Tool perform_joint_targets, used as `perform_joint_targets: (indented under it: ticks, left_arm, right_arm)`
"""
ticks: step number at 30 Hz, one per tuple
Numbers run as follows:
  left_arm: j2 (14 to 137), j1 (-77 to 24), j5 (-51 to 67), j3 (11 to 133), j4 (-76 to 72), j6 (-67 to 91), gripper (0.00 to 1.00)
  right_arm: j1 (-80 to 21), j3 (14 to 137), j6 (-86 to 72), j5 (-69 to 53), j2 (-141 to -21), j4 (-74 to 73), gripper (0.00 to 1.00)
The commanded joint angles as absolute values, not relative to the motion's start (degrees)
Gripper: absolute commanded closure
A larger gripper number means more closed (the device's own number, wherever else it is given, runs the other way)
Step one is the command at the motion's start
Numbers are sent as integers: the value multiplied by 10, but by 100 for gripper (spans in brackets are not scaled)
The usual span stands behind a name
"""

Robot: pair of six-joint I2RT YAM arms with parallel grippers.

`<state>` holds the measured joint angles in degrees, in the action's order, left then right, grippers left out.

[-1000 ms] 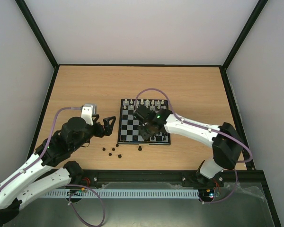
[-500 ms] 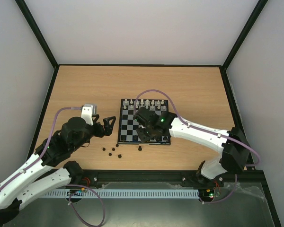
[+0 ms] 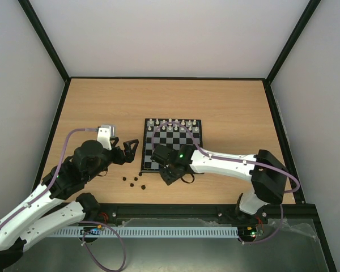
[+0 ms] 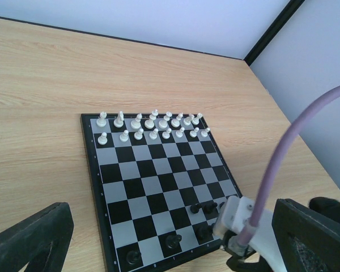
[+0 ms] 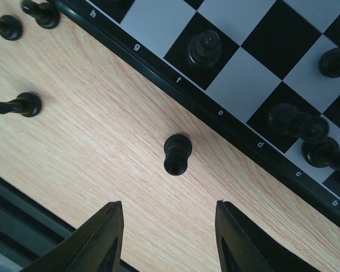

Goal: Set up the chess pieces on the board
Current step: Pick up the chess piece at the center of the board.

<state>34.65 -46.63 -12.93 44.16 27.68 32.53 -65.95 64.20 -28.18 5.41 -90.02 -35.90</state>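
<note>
KM: Right gripper [image 3: 171, 173] has swung from over the near squares of the board [image 3: 173, 141] to just off its near edge. Left arm unchanged.

JT: Fingers?

KM: Right fingers [image 5: 110, 226] are partly open and hold nothing. One upright black piece [image 5: 177, 154] stands on the table [image 5: 102, 141] ahead of the gap, just beside the board's border. Left gripper [image 3: 130, 150] is spread wide and empty, near the board's left edge.

JT: Progress?

KM: White pieces [image 4: 150, 126] fill the two far rows. Only a handful of black pieces [image 4: 171, 242] stand on the near rows, scattered, and most squares there are bare. Several loose ones [image 3: 137, 178] lie off the near left corner, all upright in the right wrist view. Judged over halfway.

JT: Room?

KM: Tight. The board's border is on one side and the table's near rail [image 3: 175, 209] on the other. Open wood lies to the left and beyond the board.
</note>
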Motion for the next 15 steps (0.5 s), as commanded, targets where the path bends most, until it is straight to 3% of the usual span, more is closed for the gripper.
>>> perform_joint_targets:
  ticks: [1, 15]
  left_arm:
    - [346, -464, -134, 437, 273, 325, 1]
    - [340, -464, -133, 438, 273, 326, 1]
  right_arm:
    - [-663, 639, -291, 54, -929, -362, 55]
    - [-663, 664, -283, 69, -1002, -351, 63]
